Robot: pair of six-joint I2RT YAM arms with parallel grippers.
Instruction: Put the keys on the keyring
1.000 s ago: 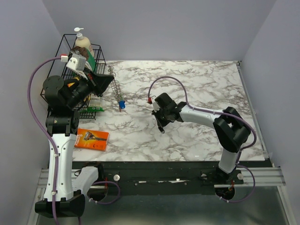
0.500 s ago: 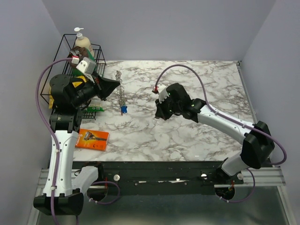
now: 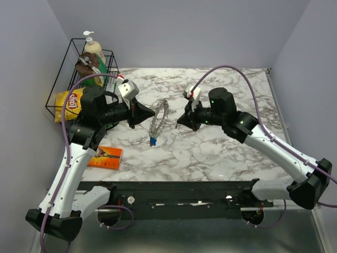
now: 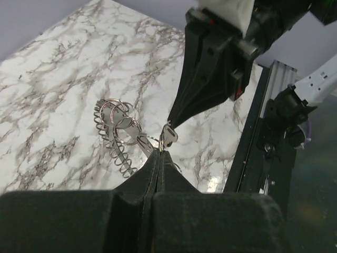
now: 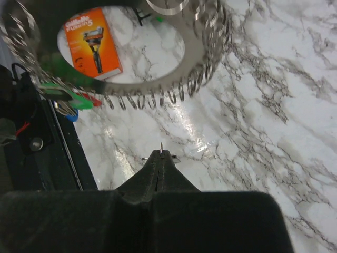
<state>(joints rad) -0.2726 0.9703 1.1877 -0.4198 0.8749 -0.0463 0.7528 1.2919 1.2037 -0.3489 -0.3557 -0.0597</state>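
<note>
The keyring (image 3: 159,115) hangs in the air over the marble table (image 3: 237,89), at the centre of the overhead view. A blue-headed key (image 3: 152,141) dangles from its lower end. The left gripper (image 3: 151,112) reaches in from the left with its fingers pressed together on the ring's edge. In the left wrist view they pinch at the ring's coiled wire. The right gripper (image 3: 180,122) points in from the right, fingers also together. A thin sliver shows at their tip in the right wrist view, too small to tell whether anything is held. At the left edge of that view a green key (image 5: 58,94) and a red key (image 5: 90,99) bunch on the ring.

The main risk I see is the hold itself: a narrow pinch on thin metal carries a heavy, fringed ring. The load could twist in the fingers or slip out and fall to the table. The two closed tips also stand very near each other in the left wrist view, so a slightly misjudged approach could knock the ring loose or strike finger against finger. A swinging ring would make any opening in the wire hard to meet.
</note>
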